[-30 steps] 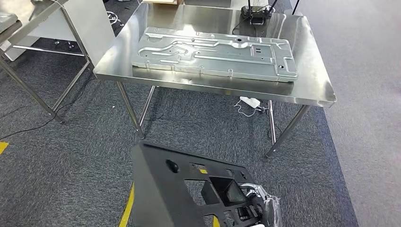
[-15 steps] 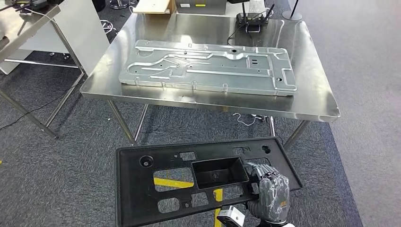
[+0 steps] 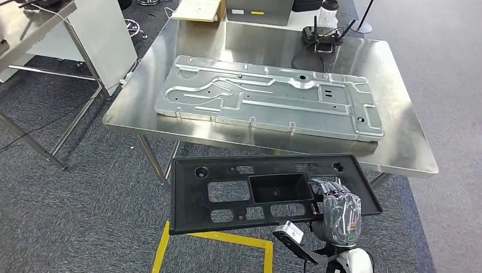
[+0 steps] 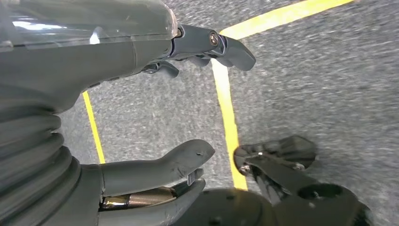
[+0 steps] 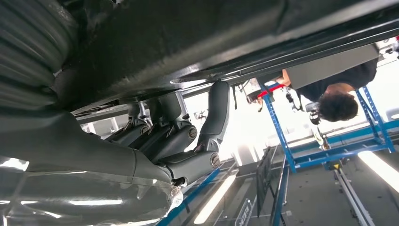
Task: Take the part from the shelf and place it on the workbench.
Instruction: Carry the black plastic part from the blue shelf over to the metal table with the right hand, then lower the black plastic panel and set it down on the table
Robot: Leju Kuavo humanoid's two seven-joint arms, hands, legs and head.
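Carrying step: the black part (image 3: pixel 267 193) is held flat in front of the surface (image 3: pixel 409 153).
The right hand (image 3: pixel 335 207) grips its right end; the left hand (image 4: pixel 155 117) hangs empty, fingers apart. Next, I judge, lift it over the near edge, beside the metal panel (image 3: pixel 267 102).

Workshop or industrial test floor, light-assembly type.

Stainless steel workbench (image 3: pixel 409 153) on thin metal legs, standing on grey carpet tile (image 3: pixel 74 199) marked with yellow floor tape (image 3: pixel 216 239). A large stamped sheet-metal panel (image 3: pixel 267 102) lies flat on the bench; a small black device with antennas (image 3: pixel 325 35) and its cable sit at the far edge beside a cardboard box (image 3: pixel 199 8). A second metal-framed table (image 3: pixel 34 23) stands to the left, with a loose cord on the floor below. The right wrist view shows blue steel racking (image 5: pixel 282 136), long strip ceiling lights (image 5: pixel 214 200) and a person (image 5: pixel 336 96) standing by the rack.
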